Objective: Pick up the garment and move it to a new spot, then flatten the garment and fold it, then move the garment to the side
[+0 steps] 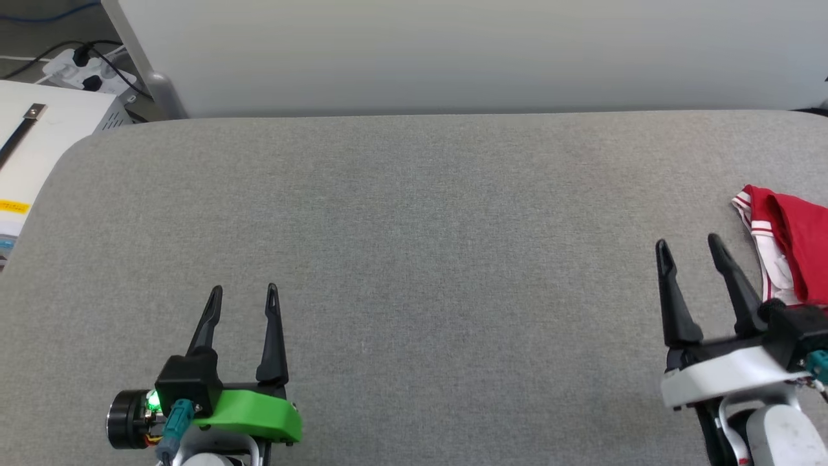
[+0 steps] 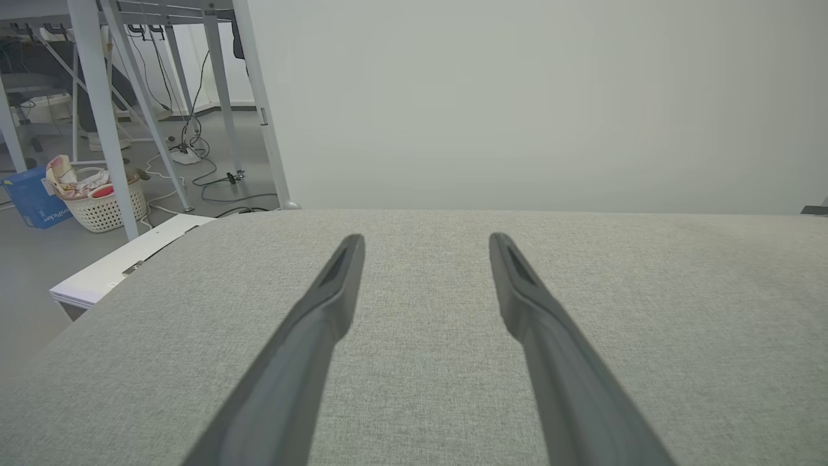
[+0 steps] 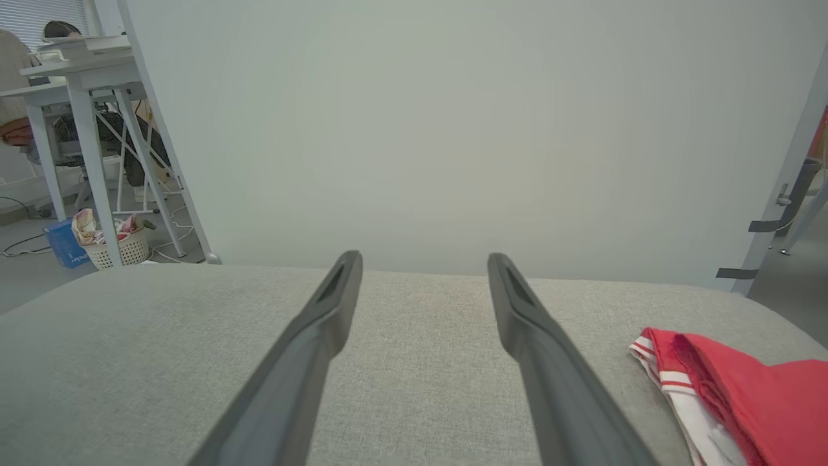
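Head view: the garment (image 1: 792,239) lies bunched at the worktop's (image 1: 414,226) right edge, red folded over white. Its striped trim runs down its left side, and its long axis seems to run near-to-far, though the frame cuts it off. The right gripper (image 1: 687,241) hovers just beside it, jaws spread and empty. The left gripper (image 1: 244,288), well apart toward the left edge, is likewise released.

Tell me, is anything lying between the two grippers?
No. The head view shows bare grey surface between the left gripper and the right gripper.
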Controlling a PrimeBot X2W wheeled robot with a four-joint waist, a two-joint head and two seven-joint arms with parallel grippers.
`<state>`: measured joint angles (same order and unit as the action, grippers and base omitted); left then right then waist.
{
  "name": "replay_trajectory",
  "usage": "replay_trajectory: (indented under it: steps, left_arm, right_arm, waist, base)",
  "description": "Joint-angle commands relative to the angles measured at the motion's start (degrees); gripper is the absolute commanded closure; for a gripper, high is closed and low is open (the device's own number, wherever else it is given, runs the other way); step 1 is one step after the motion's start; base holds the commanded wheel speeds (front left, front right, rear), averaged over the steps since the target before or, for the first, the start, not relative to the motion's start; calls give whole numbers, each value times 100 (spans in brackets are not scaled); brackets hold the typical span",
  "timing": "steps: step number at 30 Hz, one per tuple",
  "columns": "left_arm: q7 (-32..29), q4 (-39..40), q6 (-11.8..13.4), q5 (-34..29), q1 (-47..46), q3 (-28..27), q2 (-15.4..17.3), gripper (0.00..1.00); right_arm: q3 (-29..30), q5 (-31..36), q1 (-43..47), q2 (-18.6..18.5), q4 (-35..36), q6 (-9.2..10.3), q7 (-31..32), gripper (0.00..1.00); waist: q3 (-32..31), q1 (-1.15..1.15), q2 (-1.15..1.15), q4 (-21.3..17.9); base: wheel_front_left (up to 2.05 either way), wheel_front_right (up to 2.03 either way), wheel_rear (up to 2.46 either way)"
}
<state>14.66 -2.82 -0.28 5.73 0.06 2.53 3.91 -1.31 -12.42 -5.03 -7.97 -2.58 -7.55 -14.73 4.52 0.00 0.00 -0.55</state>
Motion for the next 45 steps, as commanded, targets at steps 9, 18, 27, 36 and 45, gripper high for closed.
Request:
replay_trajectory:
  steps: [9,18,27,36,45]
  left_arm:
    - [34,-10,-113,103,210,-47,-40,0]
    - [34,-28,-166,111,269,-50,-56,0]
    - [-17,-32,-146,76,189,-48,-31,100]
    - [-122,-9,-134,29,175,-63,-36,100]
    - [-250,18,-118,-28,158,-81,-43,100]
  right_arm:
    - [17,-73,685,148,-20,6,-27,0]
    - [0,-106,811,182,-125,6,-27,0]
    - [-17,-39,750,172,-123,0,19,100]
    - [-6,54,732,197,-95,1,125,100]
    - [7,167,710,226,-62,1,253,100]
  waist:
    - [-161,0,0,57]
    - [-198,0,0,57]
    - [-203,0,0,52]
    - [-221,0,0,52]
    - [-243,0,0,53]
  base:
    - [0,0,0]
    - [0,0,0]
    - [0,0,0]
    - [0,0,0]
    - [0,0,0]
